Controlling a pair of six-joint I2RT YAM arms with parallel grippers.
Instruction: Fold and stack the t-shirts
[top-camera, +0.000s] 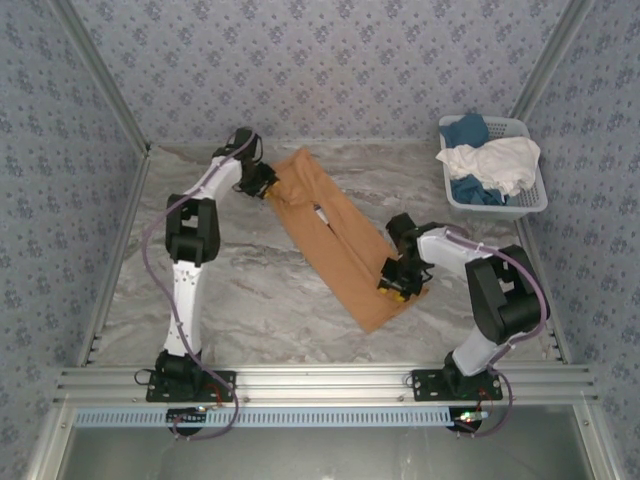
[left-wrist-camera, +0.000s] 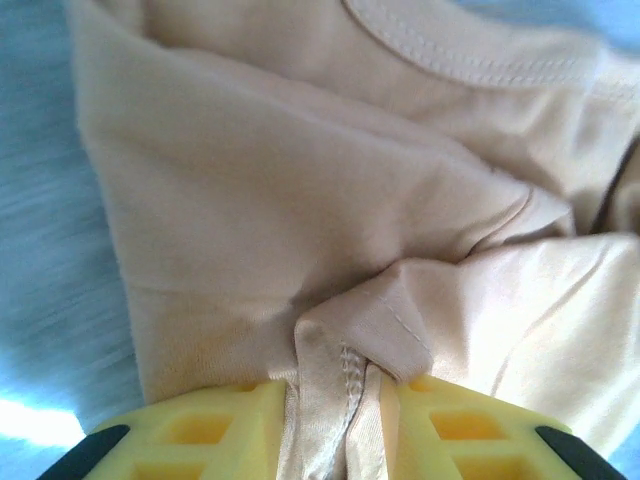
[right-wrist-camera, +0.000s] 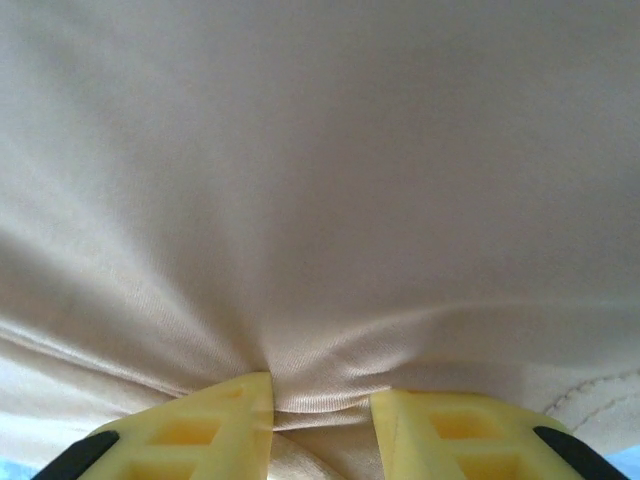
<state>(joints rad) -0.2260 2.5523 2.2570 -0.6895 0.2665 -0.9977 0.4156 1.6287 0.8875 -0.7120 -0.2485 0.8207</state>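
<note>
On the marble table (top-camera: 250, 290), the orange-tan t-shirt (top-camera: 335, 235) is laid as a long narrow strip, running from far left to near right across the middle. At the far right, a white lattice basket (top-camera: 497, 208) is loaded with a white shirt (top-camera: 495, 160) and blue shirts (top-camera: 467, 130). The strip's far end, by the collar, is pinched in the left gripper (top-camera: 262, 182); its near end is pinched in the right gripper (top-camera: 400, 278). The strip is being turned straight on the table, still laid out at full length, before the 2 grips are released.
</note>
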